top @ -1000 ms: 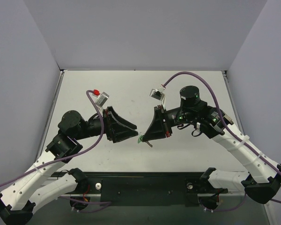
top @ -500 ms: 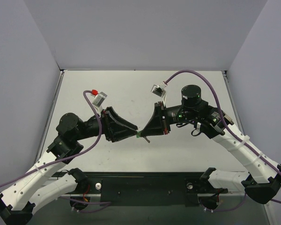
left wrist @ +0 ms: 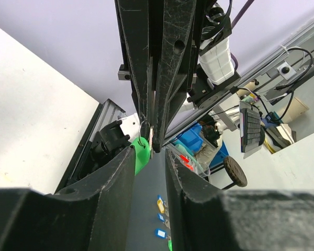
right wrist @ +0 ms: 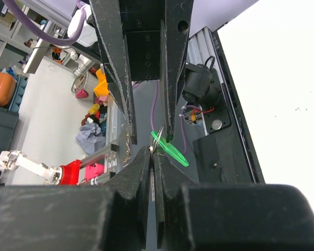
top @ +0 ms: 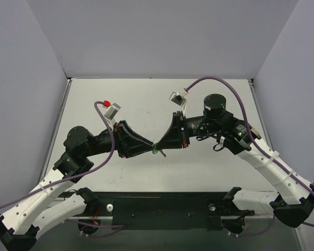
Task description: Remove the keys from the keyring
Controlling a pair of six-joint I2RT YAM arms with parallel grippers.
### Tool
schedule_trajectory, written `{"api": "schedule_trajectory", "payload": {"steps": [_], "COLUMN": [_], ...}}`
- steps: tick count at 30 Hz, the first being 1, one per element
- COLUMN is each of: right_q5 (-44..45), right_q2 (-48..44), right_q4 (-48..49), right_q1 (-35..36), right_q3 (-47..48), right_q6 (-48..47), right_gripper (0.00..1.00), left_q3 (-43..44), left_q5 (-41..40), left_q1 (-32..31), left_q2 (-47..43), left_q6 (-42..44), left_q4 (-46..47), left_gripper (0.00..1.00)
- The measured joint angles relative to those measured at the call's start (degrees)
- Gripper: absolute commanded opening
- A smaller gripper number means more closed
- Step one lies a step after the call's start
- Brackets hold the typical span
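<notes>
Both grippers meet tip to tip above the middle of the table. My right gripper (top: pixel 159 148) is shut on the thin silver-grey key (right wrist: pixel 153 152), seen edge-on between its fingertips (right wrist: pixel 144 157). The keyring's bright green tag (right wrist: pixel 171 149) hangs by its small ring from the key's end, just past those tips. It also shows in the top view (top: pixel 155 151) and in the left wrist view (left wrist: pixel 141 155). My left gripper (left wrist: pixel 150 157) is open, its fingers either side of the tag and of the right gripper's tips. The tag lies against the inside of its left finger (left wrist: pixel 120 172).
The white table (top: pixel 146 104) lies below the grippers, with grey walls on three sides. A black rail (top: pixel 162 204) runs along the near edge between the arm bases. Purple cables loop over both wrists.
My left gripper has partly closed, and its open fingers now straddle the green tag. The right gripper has held the key and shifted slightly up.
</notes>
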Motion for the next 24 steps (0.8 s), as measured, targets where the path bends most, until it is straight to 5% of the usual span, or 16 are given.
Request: {"api": "schedule_trajectory", "payload": {"steps": [13, 24], "right_q5": [0.09, 0.98], "right_q2": [0.0, 0.0], "right_q4": [1.18, 1.18], "right_q1": [0.37, 0.63], "right_q3": [0.0, 0.0], "right_q6": [1.11, 1.29], "right_gripper": [0.0, 0.0], "left_q3": [0.0, 0.0], "left_q5": [-0.04, -0.04], "left_q1": [-0.02, -0.02], "left_q2": [0.39, 0.55], "left_q6": [-0.17, -0.39], "left_q4": [0.07, 0.22], "left_gripper": [0.26, 0.0]}}
